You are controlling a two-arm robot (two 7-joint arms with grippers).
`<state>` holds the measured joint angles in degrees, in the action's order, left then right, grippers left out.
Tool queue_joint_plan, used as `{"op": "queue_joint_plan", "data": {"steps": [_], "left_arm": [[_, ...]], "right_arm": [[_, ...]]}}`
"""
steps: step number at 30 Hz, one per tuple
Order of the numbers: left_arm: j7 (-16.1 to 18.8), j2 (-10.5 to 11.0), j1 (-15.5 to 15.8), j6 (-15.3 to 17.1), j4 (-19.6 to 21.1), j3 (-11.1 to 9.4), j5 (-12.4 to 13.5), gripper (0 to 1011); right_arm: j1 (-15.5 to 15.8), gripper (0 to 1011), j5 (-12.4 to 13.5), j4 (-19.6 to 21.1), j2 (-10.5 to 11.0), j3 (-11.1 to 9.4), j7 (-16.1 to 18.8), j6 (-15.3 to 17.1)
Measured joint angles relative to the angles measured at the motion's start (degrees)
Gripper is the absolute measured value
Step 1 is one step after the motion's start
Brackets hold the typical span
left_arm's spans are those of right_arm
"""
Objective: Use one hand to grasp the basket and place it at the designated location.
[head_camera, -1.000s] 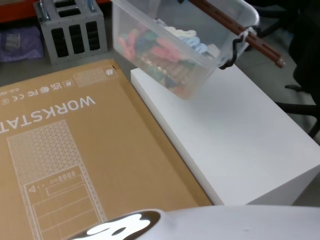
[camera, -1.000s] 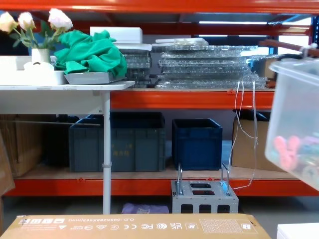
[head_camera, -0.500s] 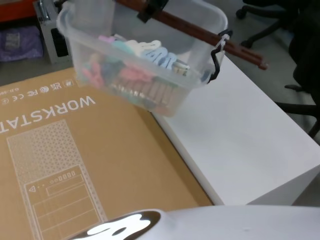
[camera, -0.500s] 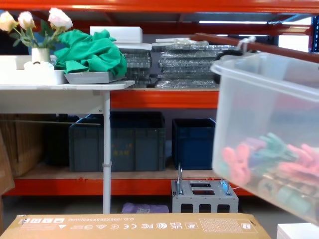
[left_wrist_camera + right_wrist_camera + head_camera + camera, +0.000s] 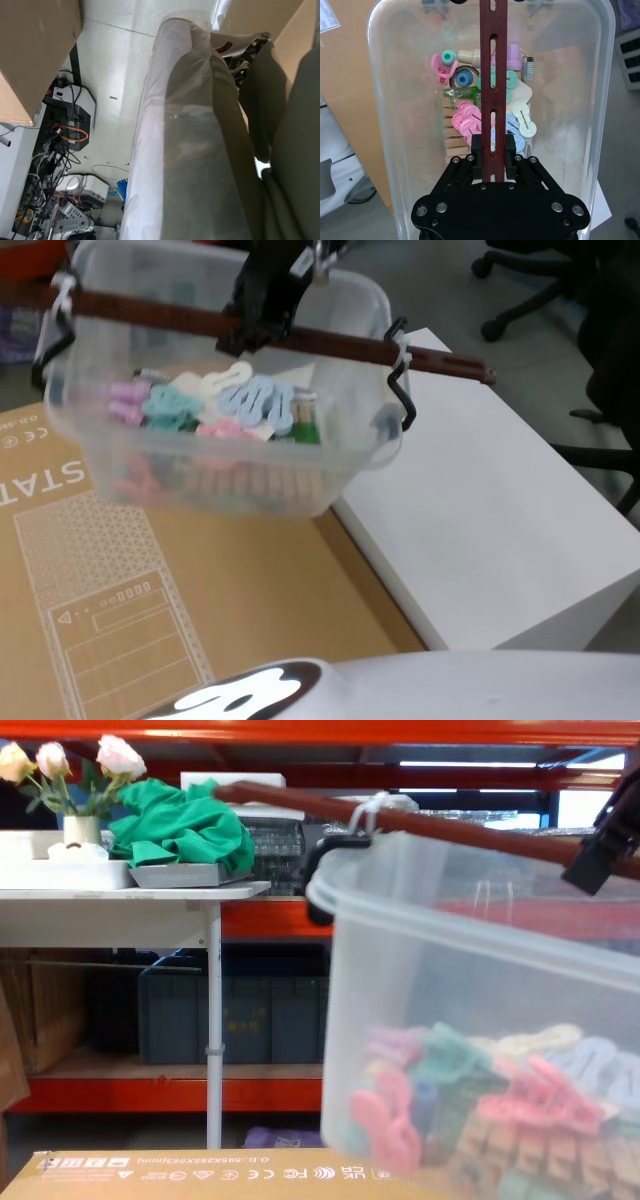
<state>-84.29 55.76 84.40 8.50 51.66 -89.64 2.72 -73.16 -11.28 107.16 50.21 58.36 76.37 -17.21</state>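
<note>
Brown printed cardboard box (image 5: 200, 620) lies flat beside a white table (image 5: 480, 510), with orange warehouse racking (image 5: 300, 732) behind. Right gripper (image 5: 246, 334) is clamped on the straight reddish-brown bar handle (image 5: 330, 342) near its middle. The translucent milky-white plastic basket (image 5: 365, 350) hangs from it over the box's far right corner, its right end reaching across the table's far left corner. Pastel plastic and wooden clothes pegs (image 5: 250, 405) are piled inside; can't tell if the base touches the box.
</note>
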Motion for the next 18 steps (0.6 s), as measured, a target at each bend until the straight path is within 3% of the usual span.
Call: {"op": "queue_joint_plan", "data": {"steps": [13,18], "left_arm": [[0.0,0.0,0.0,0.0,0.0,0.0,0.0,0],[0.0,0.0,0.0,0.0,0.0,0.0,0.0,0]], "right_arm": [[0.2,237,-1.2,4.3,-1.7,3.7,-1.1,-5.4],[1.0,237,-3.0,4.9,-2.4,5.7,-2.3,-7.5]]}}
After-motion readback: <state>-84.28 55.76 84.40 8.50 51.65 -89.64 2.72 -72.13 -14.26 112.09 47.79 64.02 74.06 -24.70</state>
